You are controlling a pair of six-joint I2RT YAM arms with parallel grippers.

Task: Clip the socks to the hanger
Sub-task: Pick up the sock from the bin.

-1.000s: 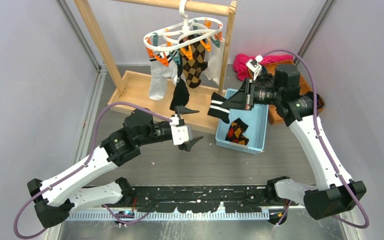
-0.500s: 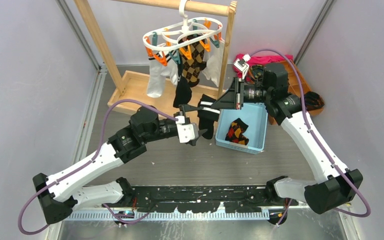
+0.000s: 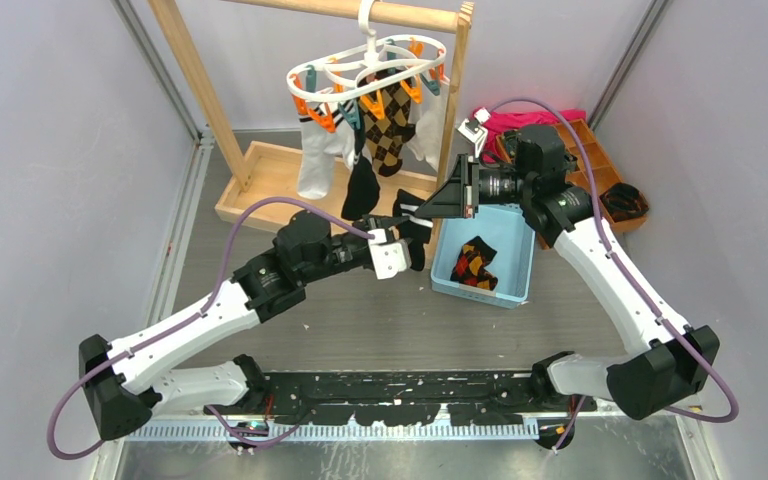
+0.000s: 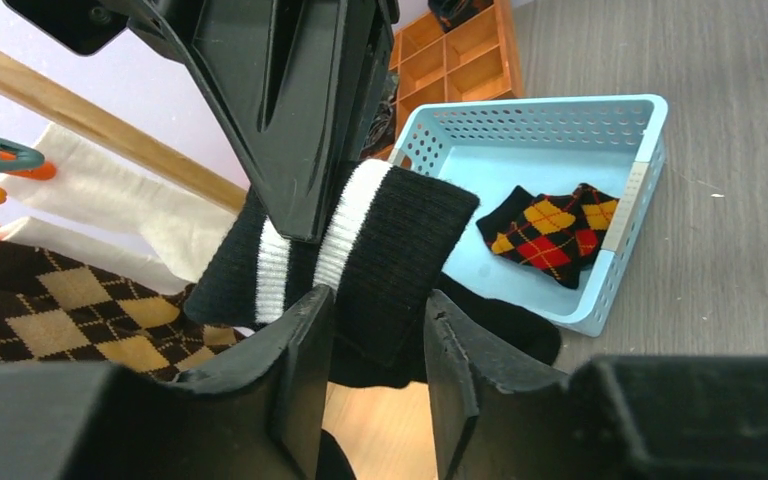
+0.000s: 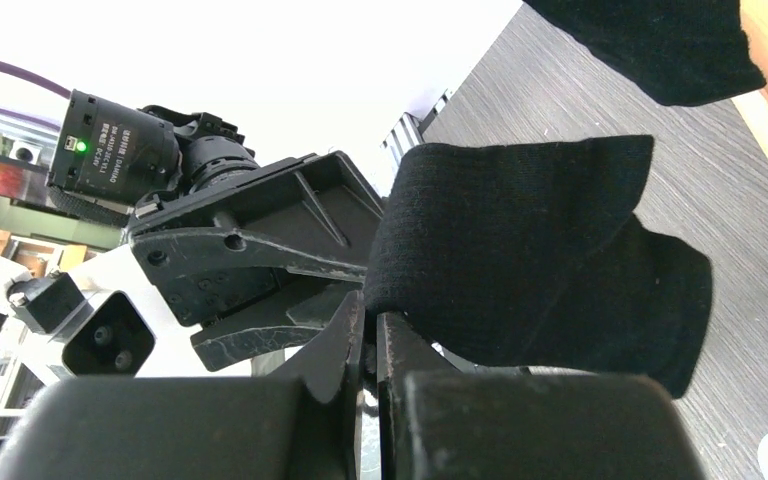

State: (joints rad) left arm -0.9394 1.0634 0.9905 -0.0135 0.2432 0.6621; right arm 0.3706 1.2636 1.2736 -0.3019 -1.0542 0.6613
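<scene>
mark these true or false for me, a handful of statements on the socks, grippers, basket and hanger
1. The right gripper is shut on a striped black sock. True.
2. The blue basket is empty. False: an argyle sock lies in it.
3. The hanger hangs by its hook from the wooden rack. True.
4. No black sock hangs from the hanger. False: a hung black sock dangles below its clips.
5. The left gripper is well away from the striped black sock. False: its jaws stand either side of the cuff.
</scene>
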